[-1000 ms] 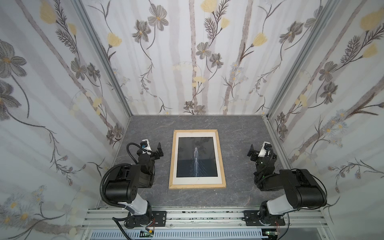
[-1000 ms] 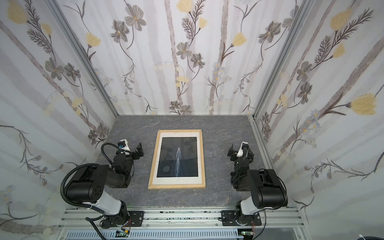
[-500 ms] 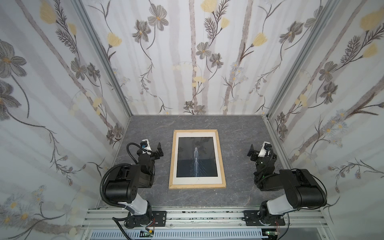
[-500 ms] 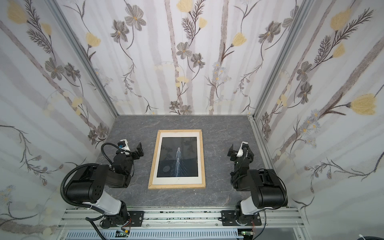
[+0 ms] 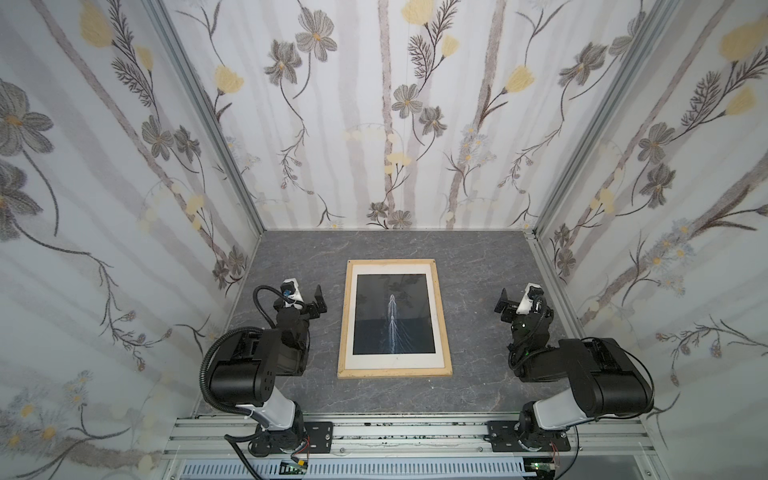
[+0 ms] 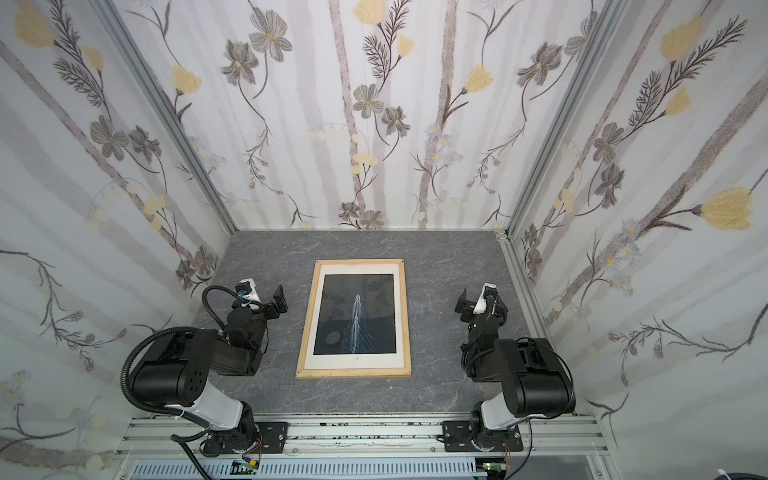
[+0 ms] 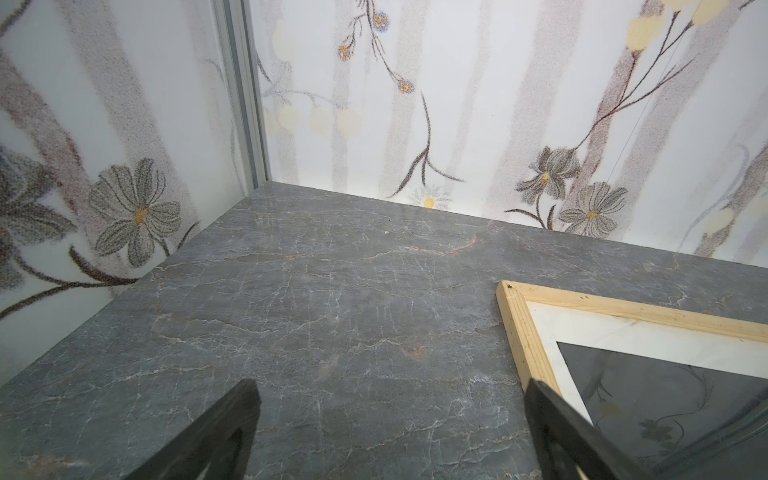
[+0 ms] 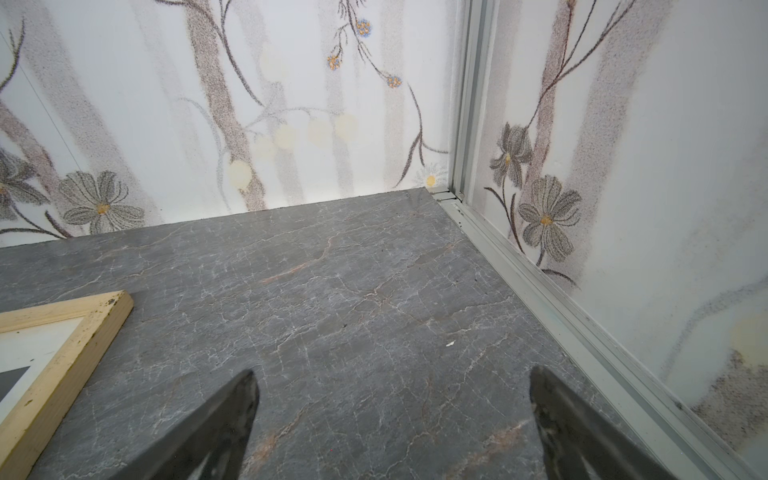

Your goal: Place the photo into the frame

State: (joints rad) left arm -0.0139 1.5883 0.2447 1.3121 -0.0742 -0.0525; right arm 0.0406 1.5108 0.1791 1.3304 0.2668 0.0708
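Left gripper [image 7: 392, 390] sits well left of the frame [image 5: 394, 372], fingers spread wide, nothing in them. The photo [image 5: 376, 328] lies picture-up inside the frame, bordered by a white mat [image 5: 394, 360]. Right gripper [image 8: 392, 376] is well right of the frame, fingers apart too, empty.

Looks pretty much done to me. The risk I see is an arm swinging in low, clipping the frame's wood edge and skidding it across the smooth table [image 5: 478, 270], or jogging the photo crooked. Can't see the frame's back, so no idea if it's secured. No brand, label or readable writing anywhere.
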